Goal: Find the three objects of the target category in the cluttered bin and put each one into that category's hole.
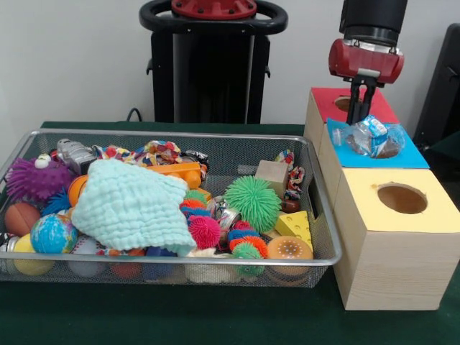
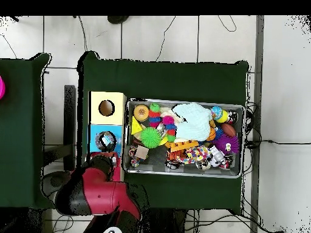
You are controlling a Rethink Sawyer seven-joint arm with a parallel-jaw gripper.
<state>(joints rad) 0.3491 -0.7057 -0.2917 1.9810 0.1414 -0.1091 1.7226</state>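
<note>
A crumpled clear plastic bottle with a blue label point(image 1: 371, 135) lies over the hole of the blue-topped box point(image 1: 413, 154), partly sunk into it. The overhead view shows the same bottle point(image 2: 106, 141) in the blue box point(image 2: 94, 141). My gripper point(image 1: 361, 108) hangs tilted above the bottle and reaches its upper left edge. Whether it grips the bottle is unclear. The red-topped box point(image 1: 327, 100) stands behind the blue one and the yellow-topped box point(image 1: 374, 215) in front, its hole empty. In the overhead view the arm point(image 2: 97, 191) covers the red box.
The wire mesh bin point(image 1: 180, 134) left of the boxes is full of toys. Among them are a mint cloth point(image 1: 129, 205), a green spiky ball point(image 1: 251, 201), a purple spiky ball point(image 1: 32, 180), a globe ball point(image 1: 52, 233), a cheese wedge point(image 1: 296, 224) and a wooden block point(image 1: 272, 175).
</note>
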